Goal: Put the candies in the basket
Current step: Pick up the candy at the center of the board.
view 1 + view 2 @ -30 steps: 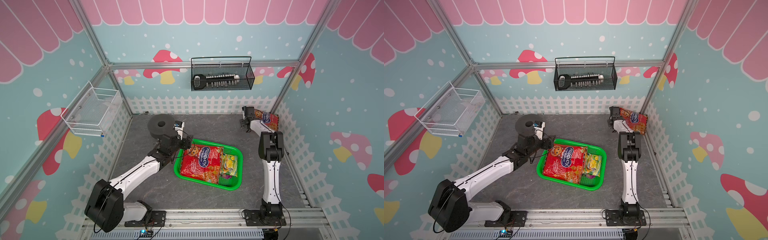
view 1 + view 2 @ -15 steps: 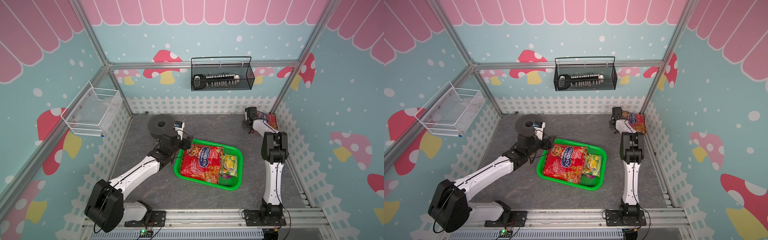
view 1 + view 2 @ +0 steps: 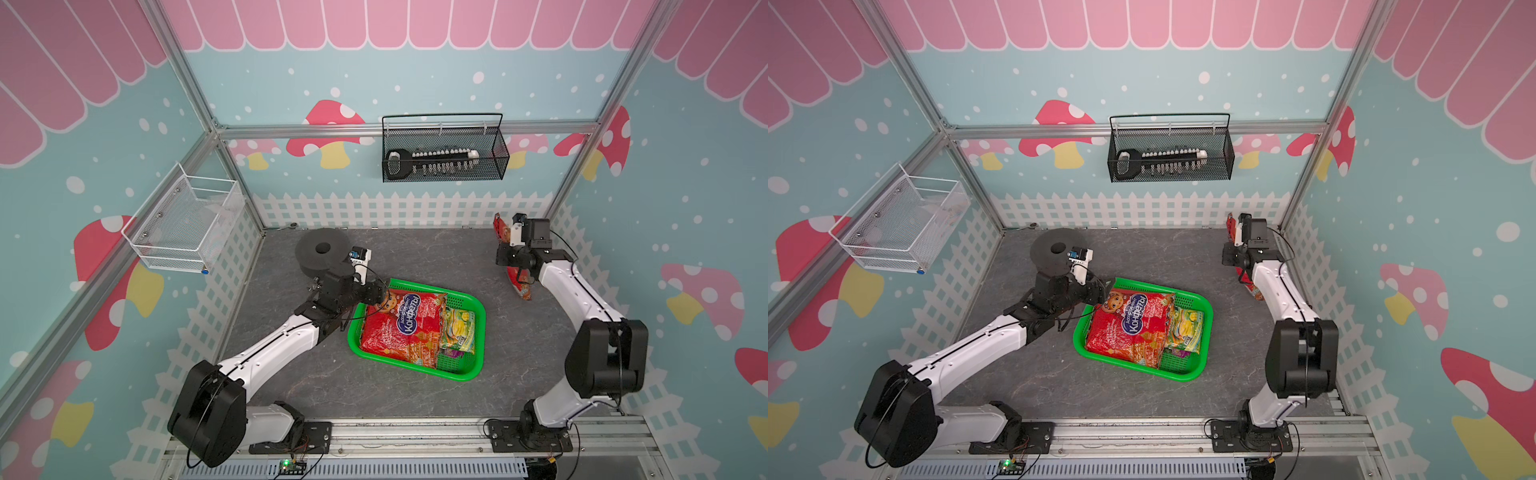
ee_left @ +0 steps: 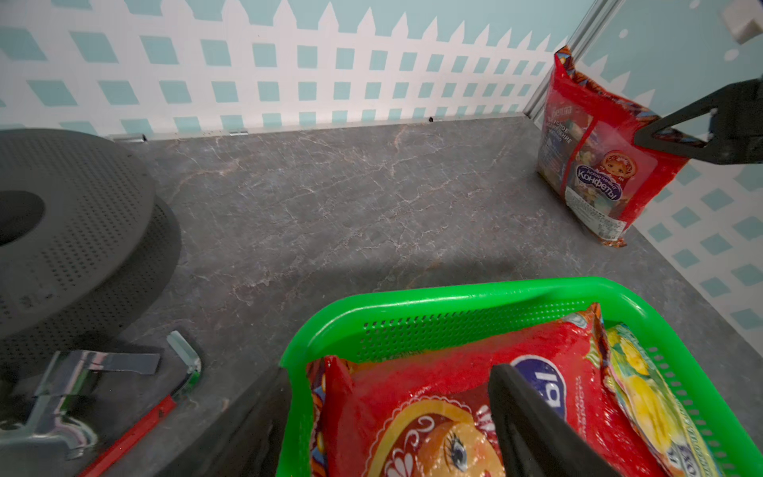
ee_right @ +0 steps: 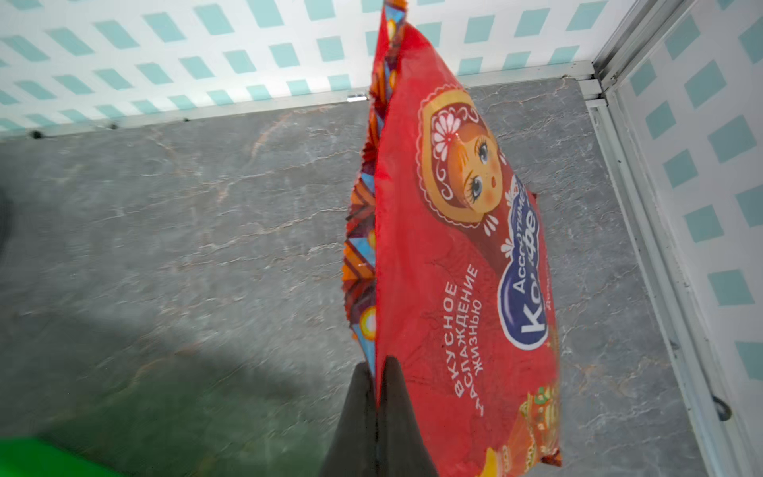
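the green basket (image 3: 461, 376) sits on the gray surface (image 3: 415, 257) just below the left hand (image 4: 388, 371), whose jaws stand wide over the big red bag (image 3: 399, 328) lying inside. the right hand (image 5: 376, 371) pinches the edge of a second red bag (image 5: 454, 268), upright and well apart from the basket. a smaller green-yellow bag (image 3: 459, 330) lies beside the first.

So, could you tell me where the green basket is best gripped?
Grip the green basket by its upright wall at the corner under the left gripper, from above, one finger inside, one outside: that wall is thin and its rim is exposed.
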Controlling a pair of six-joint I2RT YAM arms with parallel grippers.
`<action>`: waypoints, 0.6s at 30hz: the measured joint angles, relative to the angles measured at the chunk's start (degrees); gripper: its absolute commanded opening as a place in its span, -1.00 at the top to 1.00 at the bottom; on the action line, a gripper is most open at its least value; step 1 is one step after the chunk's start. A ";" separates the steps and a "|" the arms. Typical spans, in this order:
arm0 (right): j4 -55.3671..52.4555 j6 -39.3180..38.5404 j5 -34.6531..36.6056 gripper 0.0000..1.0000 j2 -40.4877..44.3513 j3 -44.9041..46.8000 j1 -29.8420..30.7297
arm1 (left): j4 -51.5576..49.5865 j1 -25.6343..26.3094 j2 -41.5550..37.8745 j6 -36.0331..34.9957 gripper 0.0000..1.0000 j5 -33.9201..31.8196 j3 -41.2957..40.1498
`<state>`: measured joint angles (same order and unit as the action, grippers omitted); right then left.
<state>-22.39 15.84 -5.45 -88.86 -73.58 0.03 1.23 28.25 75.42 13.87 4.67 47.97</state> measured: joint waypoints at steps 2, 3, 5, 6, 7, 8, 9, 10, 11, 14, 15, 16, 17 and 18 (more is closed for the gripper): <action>-1.07 1.22 -2.91 1.00 4.59 2.73 0.02 | -0.63 -0.02 0.00 1.84 -0.60 0.96 -0.26; -1.88 1.95 -4.81 1.00 7.30 4.15 0.02 | -1.16 -0.24 0.00 2.89 -0.61 1.46 -0.28; -3.37 3.02 -8.11 1.00 11.47 6.12 0.02 | -2.25 -1.09 0.02 5.29 -0.59 2.49 -0.28; -4.33 3.48 -9.92 1.00 13.51 6.84 0.02 | -3.02 -1.70 0.07 6.49 -0.58 2.75 -0.28; -5.38 4.02 -11.72 1.00 15.41 7.28 0.04 | -3.87 -2.21 0.13 7.48 -0.58 2.95 -0.28; -6.32 4.48 -13.16 1.00 16.87 7.56 0.07 | -4.72 -2.60 0.17 8.39 -0.57 2.93 -0.31; -7.45 4.94 -14.67 1.00 18.38 7.69 0.07 | -5.77 -2.86 0.17 9.18 -0.57 2.95 -0.44; -8.57 5.33 -16.22 1.00 19.76 7.78 0.07 | -6.67 -2.91 0.17 9.84 -0.57 3.04 -0.68; -9.53 5.55 -17.55 1.00 20.85 7.78 0.07 | -7.41 -2.91 0.17 10.16 -0.57 3.13 -0.92; -11.98 5.84 -20.68 1.00 23.54 7.26 0.07 | -10.93 -2.91 0.00 11.34 -0.57 3.45 -2.36; -12.92 5.84 -21.38 1.00 24.02 6.67 0.07 | -12.33 -2.91 -0.26 11.56 -0.57 3.63 -3.08; -13.66 5.84 -21.84 1.00 24.28 5.88 0.07 | -12.92 -2.93 -0.83 11.67 -0.57 3.45 -3.98; -14.29 5.81 -22.14 1.00 24.35 5.09 0.07 | -13.57 -3.13 -1.57 11.78 -0.57 3.43 -4.33; -14.78 5.79 -22.34 1.00 24.37 4.15 0.07 | -14.80 -3.21 -2.49 12.15 -0.56 3.43 -4.68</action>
<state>-37.17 21.63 -27.79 -64.49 -69.43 0.10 -13.56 25.04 72.93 26.02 8.10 43.29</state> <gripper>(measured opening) 0.044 0.785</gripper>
